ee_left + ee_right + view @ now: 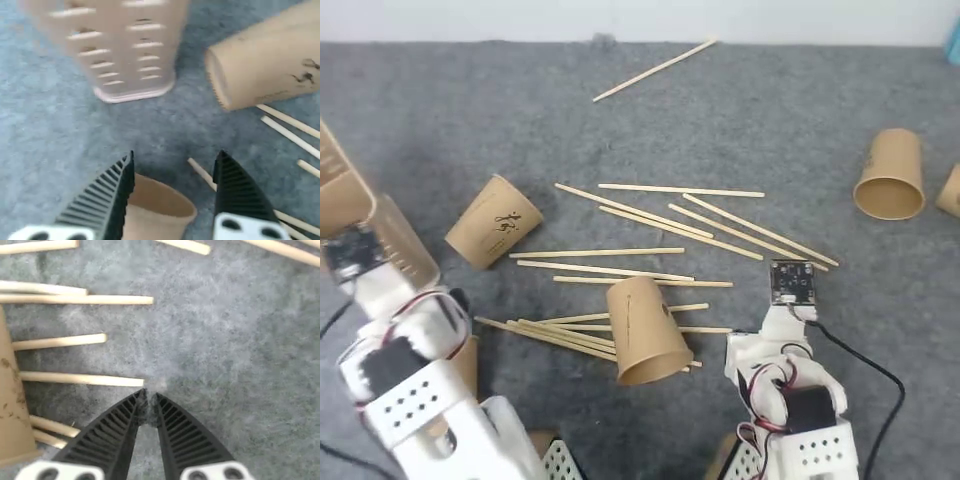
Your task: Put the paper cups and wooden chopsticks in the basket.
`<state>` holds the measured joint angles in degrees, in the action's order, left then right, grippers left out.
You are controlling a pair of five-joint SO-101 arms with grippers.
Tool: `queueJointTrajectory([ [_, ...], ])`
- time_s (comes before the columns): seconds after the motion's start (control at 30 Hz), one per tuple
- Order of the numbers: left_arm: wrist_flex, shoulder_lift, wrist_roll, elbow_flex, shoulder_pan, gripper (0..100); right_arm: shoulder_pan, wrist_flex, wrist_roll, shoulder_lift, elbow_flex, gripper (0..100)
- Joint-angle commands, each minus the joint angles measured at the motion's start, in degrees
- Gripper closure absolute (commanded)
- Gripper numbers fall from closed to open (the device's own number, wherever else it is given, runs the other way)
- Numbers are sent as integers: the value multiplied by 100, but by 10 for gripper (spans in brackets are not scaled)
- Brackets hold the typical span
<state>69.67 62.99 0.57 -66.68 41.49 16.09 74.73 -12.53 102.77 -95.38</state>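
My left gripper (175, 156) is open, its jaws standing on either side of a paper cup (159, 206) just below them on the grey carpet. Ahead of it stands the beige slotted basket (130, 50), with another cup (265, 65) lying on its side beside it. My right gripper (149, 392) is shut with nothing in it, its tips down at the carpet near the ends of several wooden chopsticks (82, 380). In the high view a cup (645, 330) lies across the chopstick pile (620, 270), and the basket (405, 240) sits at the far left.
Two more cups (892, 175) (950, 190) lie at the right edge. One chopstick (655, 70) rests alone at the far side. A lying cup (495, 222) is near the basket. The right arm (790, 390) stands right of the pile.
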Motion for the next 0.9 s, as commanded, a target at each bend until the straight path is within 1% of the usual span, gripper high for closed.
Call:
queueJointTrajectory([
  [0.0, -580, 132, -132, -303, -299, 754, -171, -31, -18, 119, -70, 989],
  [0.07, -905, 132, -132, -497, -299, 754, -497, -233, 334, 119, 26, 989],
  [0.1, -1055, 132, -132, -611, -299, 754, -725, -382, 686, 119, 79, 989],
  [0.23, -1503, 132, -123, -875, -299, 752, -1596, -1490, 2558, 119, 158, 989],
  [0.3, -1538, 123, -97, -945, -360, 751, -1903, -1982, 3235, 119, 229, 989],
  [0.37, -1442, 123, -62, -1051, -536, 751, -2079, -2158, 3341, 101, 475, 989],
  [0.43, -1345, 123, 141, -1077, -633, 751, -2097, -2070, 3411, 92, 809, 983],
  [0.5, -1354, 123, 237, -1077, -659, 751, -2088, -1895, 3516, 84, 1187, 934],
  [0.6, -1354, 123, 229, -1077, -668, 751, -1965, -1877, 3490, -75, 1635, 824],
  [0.63, -1354, 123, 229, -1077, -668, 750, -1895, -1912, 3490, -268, 1758, 811],
  [0.7, -1363, 123, 229, -1077, -659, 750, -1710, -2035, 3490, -857, 2057, 824],
  [0.8, -1442, 123, 229, -1095, -659, 750, -1516, -2176, 3473, -2220, 2752, 843],
  [0.87, -1442, 123, 229, -1112, -659, 750, -1376, -2185, 3235, -3319, 3393, 843],
])
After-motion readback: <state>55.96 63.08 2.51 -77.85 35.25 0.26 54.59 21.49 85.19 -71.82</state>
